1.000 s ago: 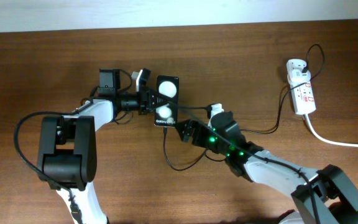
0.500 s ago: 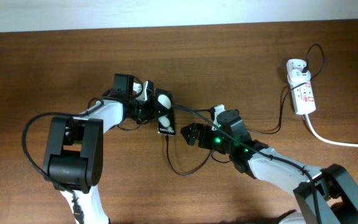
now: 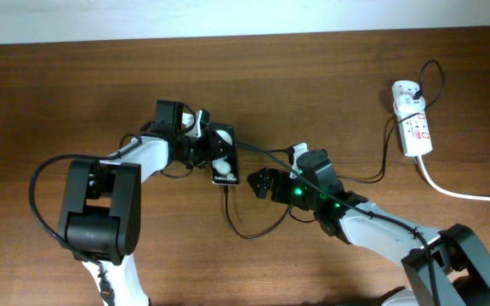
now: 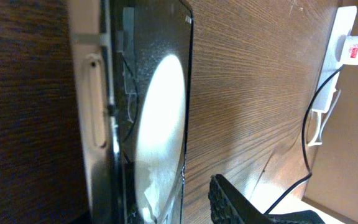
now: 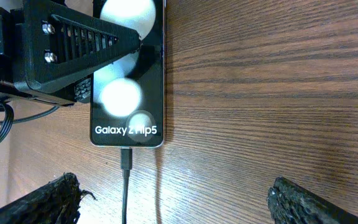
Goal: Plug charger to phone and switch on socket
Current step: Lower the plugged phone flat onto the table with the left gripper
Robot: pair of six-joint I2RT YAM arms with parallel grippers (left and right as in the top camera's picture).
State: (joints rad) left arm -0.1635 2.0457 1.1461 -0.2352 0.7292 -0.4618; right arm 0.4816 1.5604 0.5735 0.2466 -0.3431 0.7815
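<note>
Right wrist: phone (image 5: 129, 93), "Galaxy Z Flip5"

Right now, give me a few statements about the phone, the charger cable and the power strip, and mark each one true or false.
1. The charger tip sits in the bottom end of the phone. True.
2. The right hand is clamped on the phone. False: it is open, short of the phone, and holds nothing.
3. The left hand grips the phone. True.
4. The socket lies right against the phone. False: it lies far off, at the right side of the table.
5. The phone screen reads "Galaxy Z Flip5". True.
</note>
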